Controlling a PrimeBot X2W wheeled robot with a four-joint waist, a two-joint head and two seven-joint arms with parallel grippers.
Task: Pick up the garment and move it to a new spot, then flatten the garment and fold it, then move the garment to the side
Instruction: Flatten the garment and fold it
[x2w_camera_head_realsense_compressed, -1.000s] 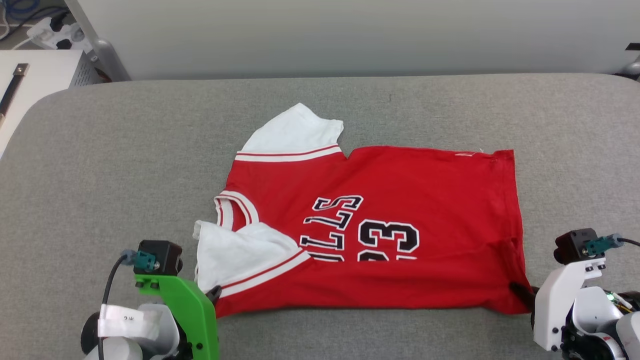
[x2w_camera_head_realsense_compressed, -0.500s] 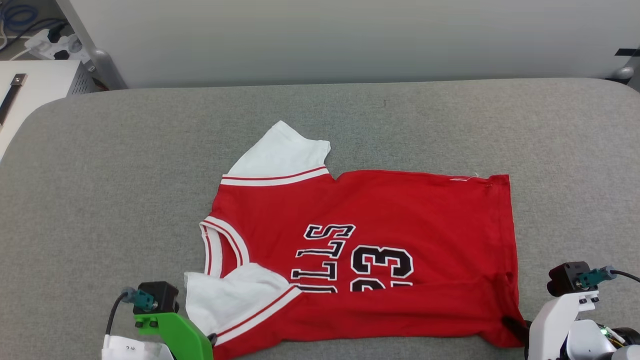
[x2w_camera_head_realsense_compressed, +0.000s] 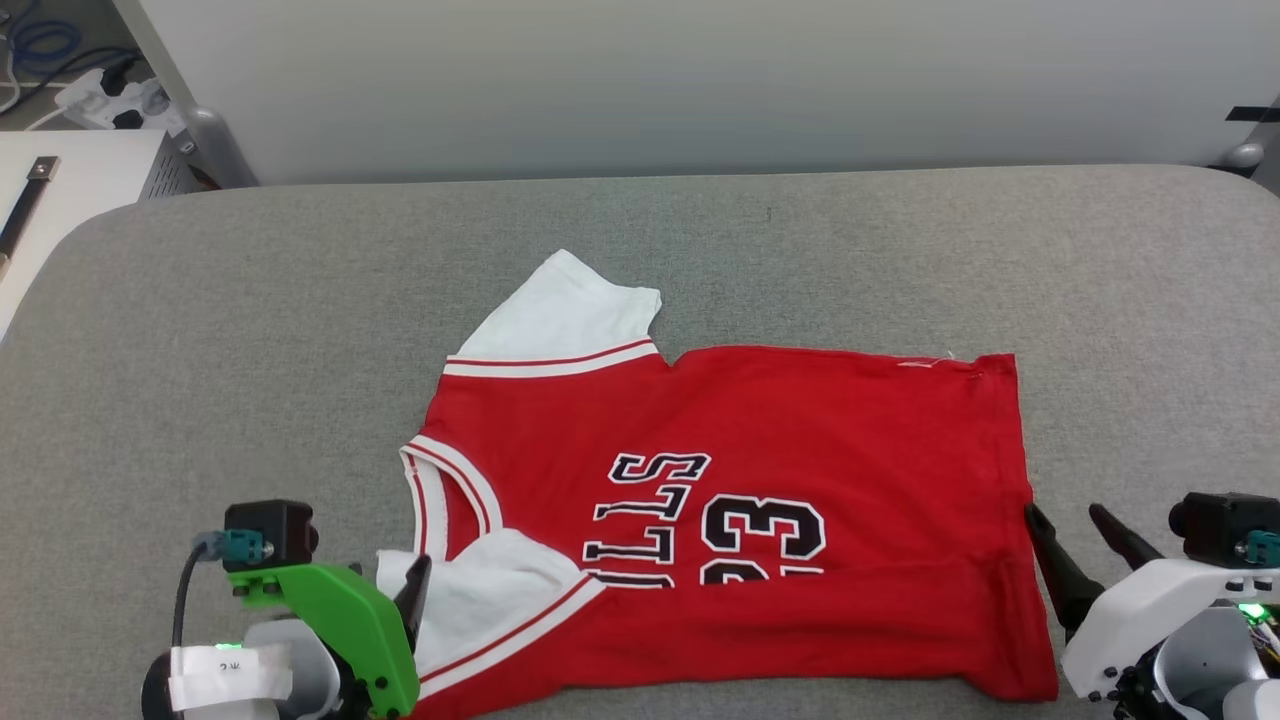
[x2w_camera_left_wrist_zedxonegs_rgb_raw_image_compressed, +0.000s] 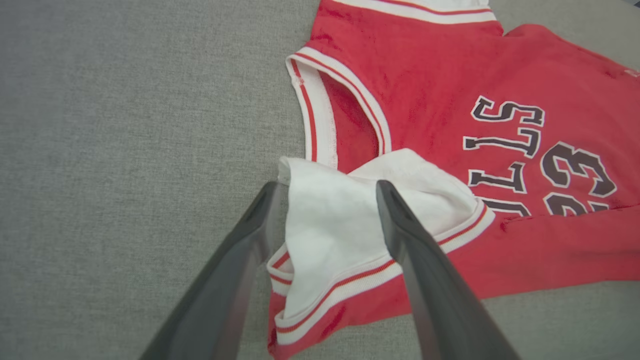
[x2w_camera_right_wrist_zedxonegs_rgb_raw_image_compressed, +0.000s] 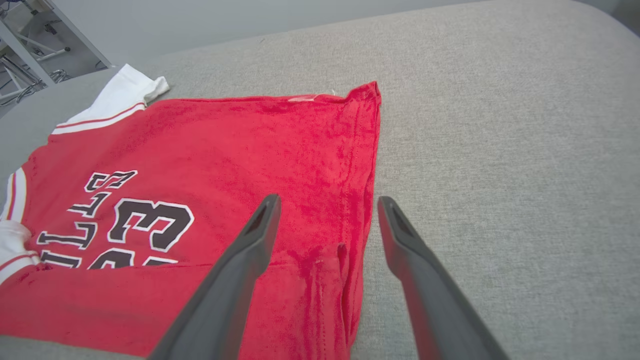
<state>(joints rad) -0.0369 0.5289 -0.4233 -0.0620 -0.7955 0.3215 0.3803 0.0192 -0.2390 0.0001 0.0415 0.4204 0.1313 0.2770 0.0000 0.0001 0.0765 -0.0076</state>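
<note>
At the near left corner of the garment (x2w_camera_head_realsense_compressed: 780, 420), the left tool (x2w_camera_left_wrist_zedxonegs_rgb_raw_image_compressed: 326, 186) stands wide and holds nothing. In its wrist view one dark finger (x2w_camera_left_wrist_zedxonegs_rgb_raw_image_compressed: 260, 220) lies over bare grey cloth just beside the white near sleeve (x2w_camera_left_wrist_zedxonegs_rgb_raw_image_compressed: 340, 225), and the other crosses that sleeve; whether either touches the fabric cannot be told. At the opposite end the right tool (x2w_camera_right_wrist_zedxonegs_rgb_raw_image_compressed: 329, 198) is spread just as wide, also with nothing in it, straddling the hem (x2w_camera_right_wrist_zedxonegs_rgb_raw_image_compressed: 367, 165) — one finger over red cloth, the other over the grey surface (x2w_camera_head_realsense_compressed: 250, 330). Between the two tools the garment lies flat on the surface, print side up, its striped collar (x2w_camera_head_realsense_compressed: 450, 490) toward the robot's left and its hem toward the right. The near sleeve is turned in over the chest, and the long near edge is folded up over the body, so it hides the lower part of the black-and-white letters and the numerals (x2w_camera_head_realsense_compressed: 765, 530). The far sleeve (x2w_camera_head_realsense_compressed: 570, 310) spreads out away from the robot — white, with a red-and-white band where it meets the body. Beyond the surface's far left corner a white power strip (x2w_camera_head_realsense_compressed: 110, 90) lies on the floor.
</note>
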